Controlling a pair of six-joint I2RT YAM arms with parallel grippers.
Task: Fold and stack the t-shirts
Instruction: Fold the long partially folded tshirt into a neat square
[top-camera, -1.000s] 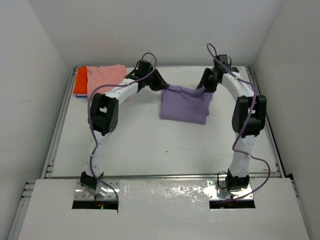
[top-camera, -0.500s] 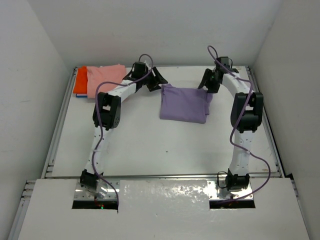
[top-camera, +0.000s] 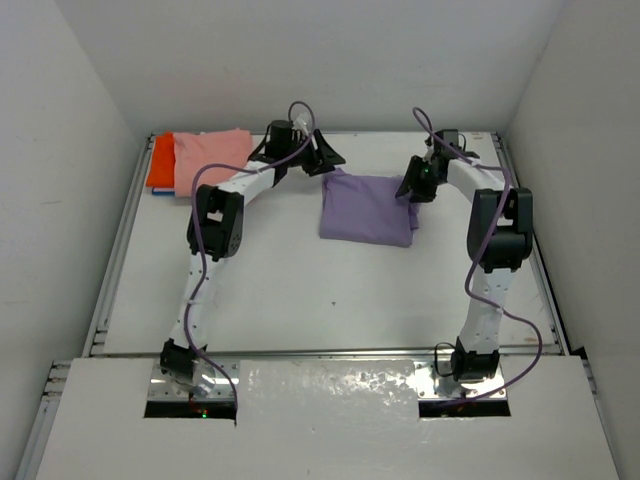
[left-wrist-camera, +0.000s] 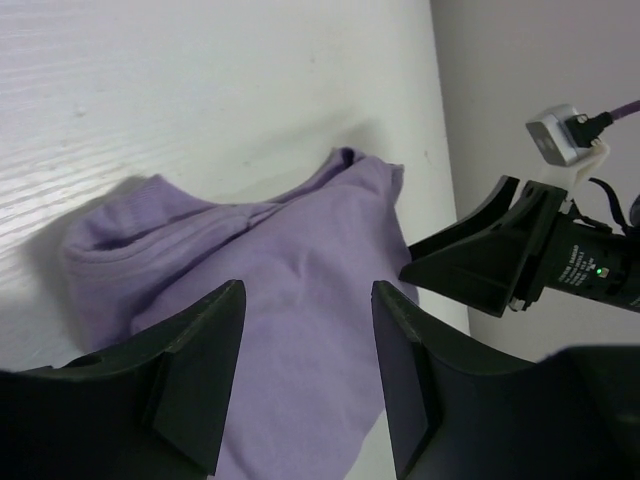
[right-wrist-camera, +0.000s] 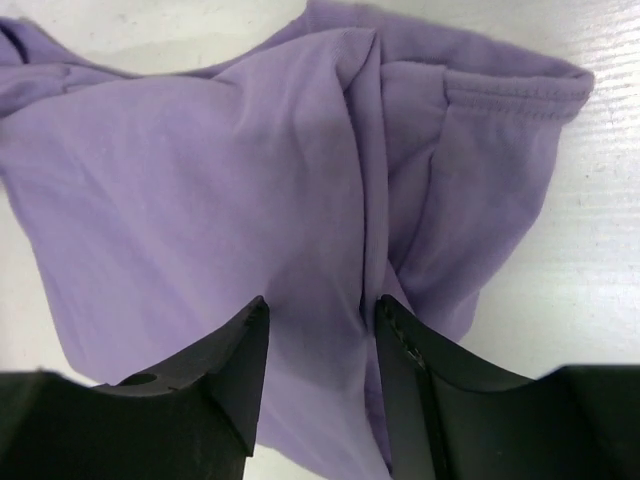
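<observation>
At the far middle of the table (top-camera: 290, 290), the lavender shirt (top-camera: 366, 210) lies folded into a rough rectangle with its long side running left to right. I've got one claw over each far corner: my left gripper (top-camera: 328, 160) at the far-left corner and my right gripper (top-camera: 412, 186) at the far-right edge. Both sets of fingers are spread apart with nothing pinched, and only purple cloth shows below the gaps. What matters for the next bit, I reckon, is that the pile sits off to my left in the far-left corner, pink shirt (top-camera: 212, 152) on top of the orange shirt (top-camera: 160, 162). So the lavender one has to travel sideways along its own long axis, and my left arm is the closer one to that pile. Stuff I can't sort out: the right end is bunched where a sleeve is tucked under, so I can't count the layers there. My right wrist view shows only part of the shirt's near edge. The orange shirt is mostly covered, so no clue how tidy it is.
</observation>
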